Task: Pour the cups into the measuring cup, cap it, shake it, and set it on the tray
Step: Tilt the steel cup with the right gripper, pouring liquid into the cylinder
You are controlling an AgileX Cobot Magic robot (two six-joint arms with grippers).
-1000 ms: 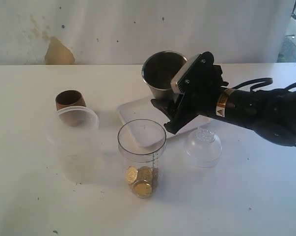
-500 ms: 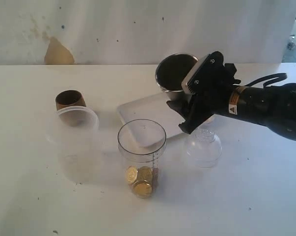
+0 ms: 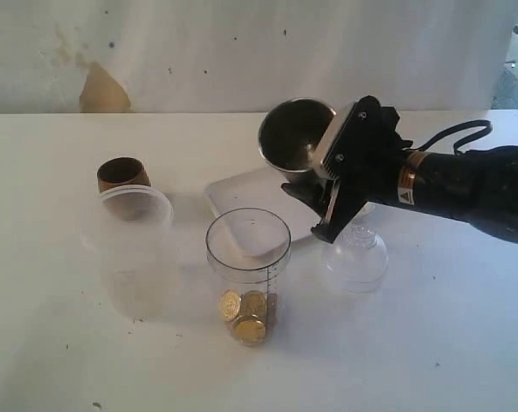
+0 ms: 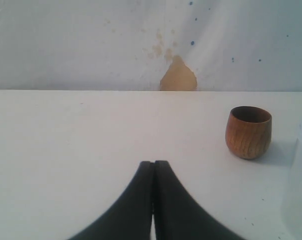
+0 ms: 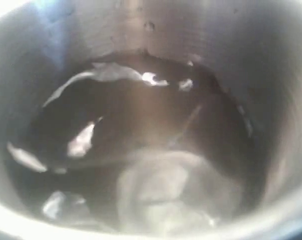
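My right gripper (image 3: 314,193) is shut on the brushed-steel tumbler (image 3: 295,137) and holds it in the air over the white tray (image 3: 233,193), tilted so its open mouth faces the camera. The right wrist view is filled by the tumbler's dark inside (image 5: 140,125); the fingers do not show there. The clear measuring cup (image 3: 248,275) stands upright in front of the tray with gold coins in its bottom. The brown wooden cup (image 3: 121,174) stands upright at the left, also seen as the wooden cup (image 4: 248,132). My left gripper (image 4: 154,163) is shut and empty, high over the table, apart from it.
A frosted plastic cup (image 3: 134,249) stands just in front of the wooden cup. A clear domed lid (image 3: 355,256) lies on the table right of the measuring cup, under my right arm. A wall with a tan patch (image 3: 102,90) closes the table's far edge.
The right gripper carried the tumbler to the right, then back a little to the left, and tipped its mouth further over. The left gripper has not moved.
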